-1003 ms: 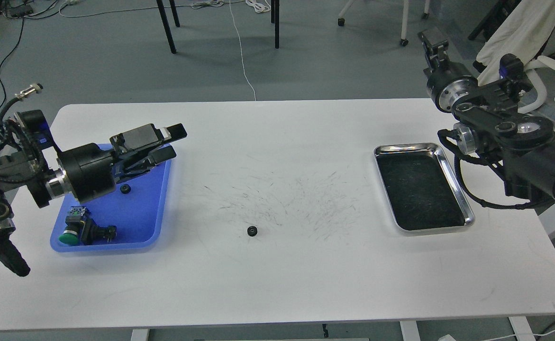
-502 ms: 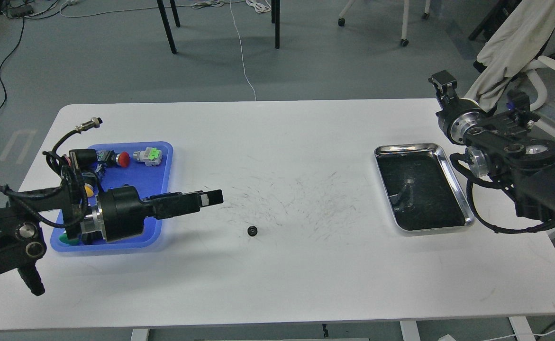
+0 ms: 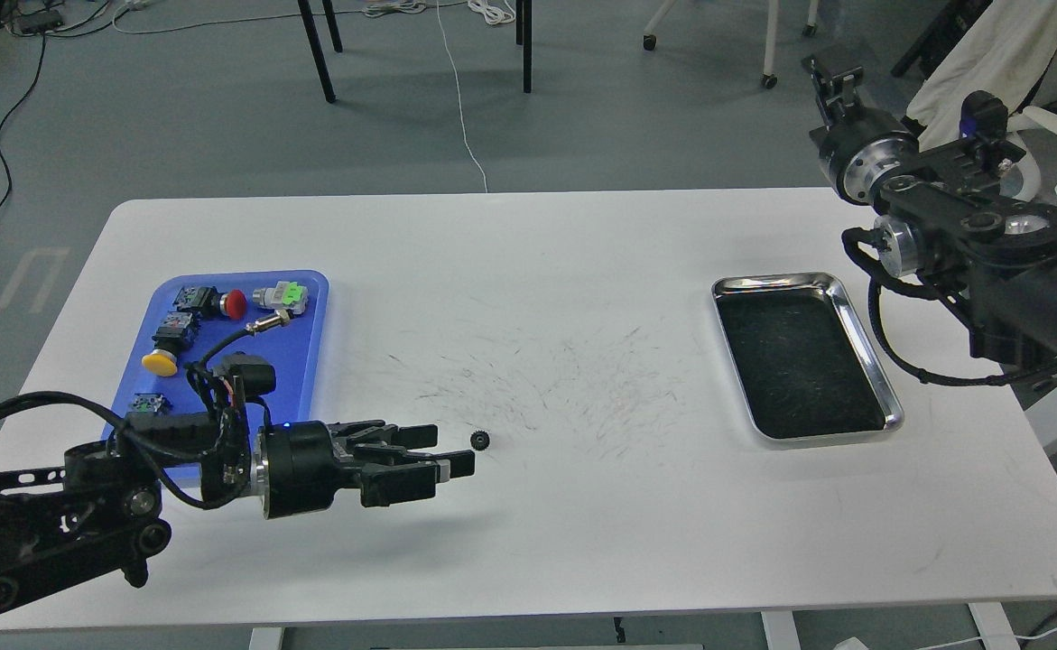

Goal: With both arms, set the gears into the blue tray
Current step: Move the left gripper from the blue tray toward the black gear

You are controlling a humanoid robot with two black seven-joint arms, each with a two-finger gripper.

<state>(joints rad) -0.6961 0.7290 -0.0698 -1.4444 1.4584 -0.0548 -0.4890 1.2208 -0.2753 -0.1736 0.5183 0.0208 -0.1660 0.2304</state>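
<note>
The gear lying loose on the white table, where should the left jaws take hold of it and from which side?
Grip the gear across its toothed rim, coming straight down from above. It lies flat on the table, so its outer edge is the only part standing up to pinch. The left gripper, open, sits level just to its left; it would likely need to tilt downward first.

The left arm reached in low from the left edge, its left end effector (image 3: 451, 451) pointed rightward with fingers parted and nothing between them, while the right arm stood raised at the right edge, its right end effector (image 3: 830, 72) aimed up and away, its fingers indistinguishable.
</note>
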